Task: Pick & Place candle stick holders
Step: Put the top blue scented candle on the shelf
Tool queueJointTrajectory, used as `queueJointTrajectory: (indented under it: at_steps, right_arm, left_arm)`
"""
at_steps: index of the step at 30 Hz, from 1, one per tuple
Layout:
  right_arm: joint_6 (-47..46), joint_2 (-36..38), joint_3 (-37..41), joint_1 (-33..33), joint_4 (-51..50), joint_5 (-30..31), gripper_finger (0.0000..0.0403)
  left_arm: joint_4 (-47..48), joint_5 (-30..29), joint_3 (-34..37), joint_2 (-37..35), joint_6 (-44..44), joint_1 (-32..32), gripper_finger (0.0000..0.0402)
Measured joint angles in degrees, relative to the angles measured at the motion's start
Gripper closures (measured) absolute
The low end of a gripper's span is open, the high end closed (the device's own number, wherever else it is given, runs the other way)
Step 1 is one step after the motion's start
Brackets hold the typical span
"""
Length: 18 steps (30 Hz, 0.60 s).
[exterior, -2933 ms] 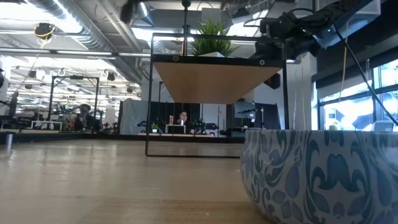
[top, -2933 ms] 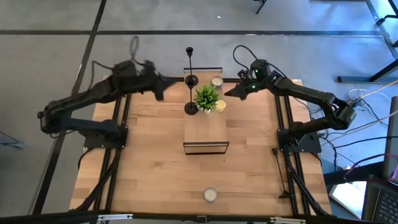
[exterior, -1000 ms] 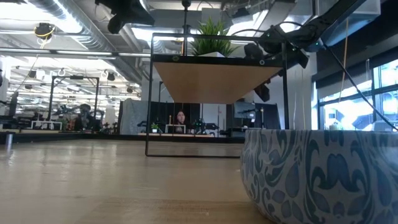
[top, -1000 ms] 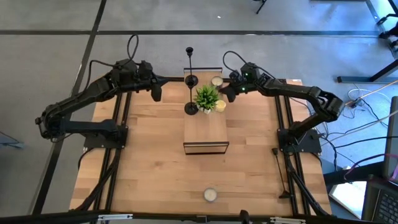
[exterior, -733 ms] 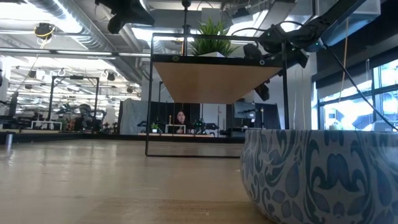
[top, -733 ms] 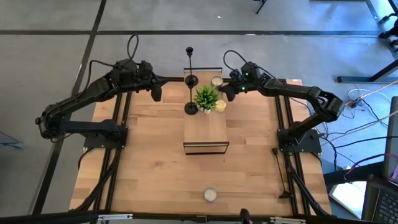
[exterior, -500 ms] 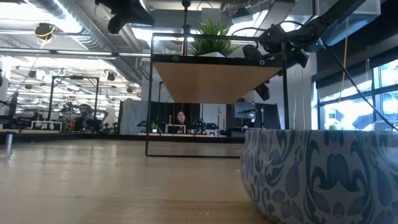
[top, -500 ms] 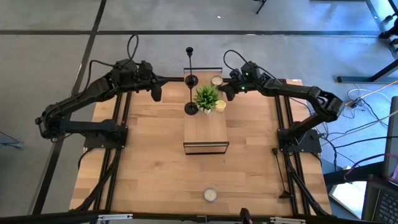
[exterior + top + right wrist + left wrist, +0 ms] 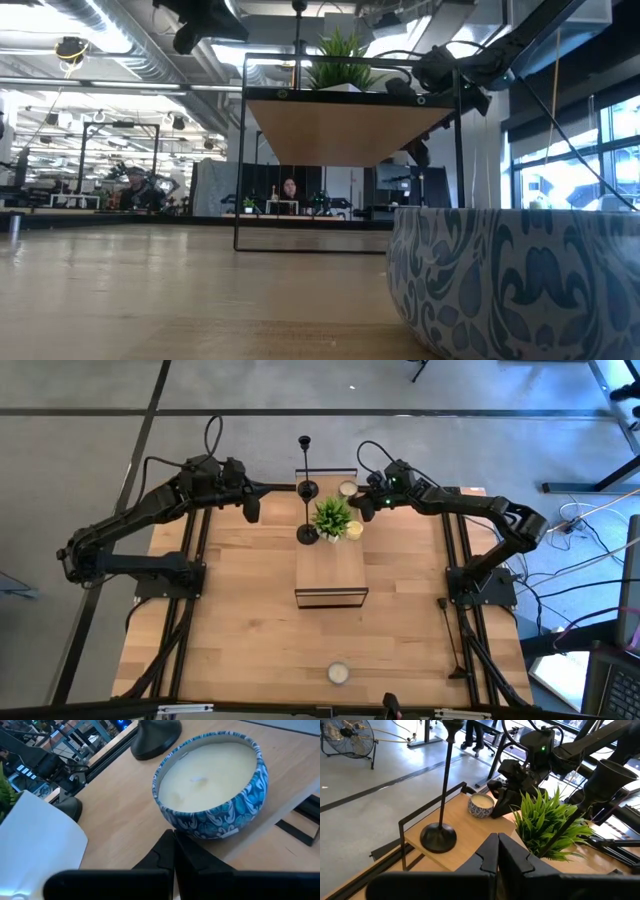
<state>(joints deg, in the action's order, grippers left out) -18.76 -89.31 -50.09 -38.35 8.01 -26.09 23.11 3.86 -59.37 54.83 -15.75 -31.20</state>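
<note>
High view shows two holders (image 9: 307, 490) standing on the raised shelf (image 9: 331, 575) by the plant (image 9: 333, 515); neither is gripped, so picking seems not yet begun. Left gripper (image 9: 283, 487), clenched and empty, points at the taller holder. Right gripper (image 9: 362, 503), also closed on nothing, noses up to the blue candle (image 9: 210, 782).

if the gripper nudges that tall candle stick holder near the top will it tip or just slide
Probably tips: the tall candle stick holder is a long thin rod on a small round base, so a high push has plenty of leverage. The rod looks like rigid metal, so it should not bend. It stands near the raised shelf edge, so it could fall off.
</note>
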Motion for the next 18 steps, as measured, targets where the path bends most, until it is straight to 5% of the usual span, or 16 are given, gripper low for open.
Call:
queueJointTrajectory:
  at_steps: [18]
  right_arm:
    - [-0.6,0.0,0.0,0.0,1.4,1.9,0.04]
  left_arm:
    - [0.0,0.0,0.0,0.0,0.0,0.0,0.04]
